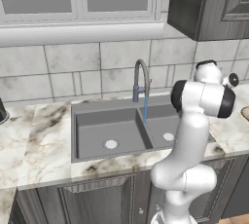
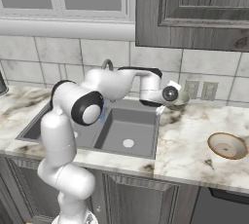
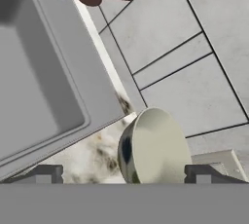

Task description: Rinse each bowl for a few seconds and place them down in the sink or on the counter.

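Marble counter [image 2: 194,135]: cream with brown-grey veins, over dark panelled cabinets.
Grey double-basin sink [image 1: 104,133]: set into the counter, a pale drain in each basin; water falls from the arched steel faucet [image 1: 140,79] over the divider.
Far bowl [image 2: 227,146]: beige, upright near the counter's right front edge, well apart from the sink.
Near bowl [image 3: 155,147]: cream, on the counter just off the sink's right rear corner, by the tiled wall.
Gripper [image 3: 124,173]: fingers spread wide, one either side of the near bowl, holding nothing.
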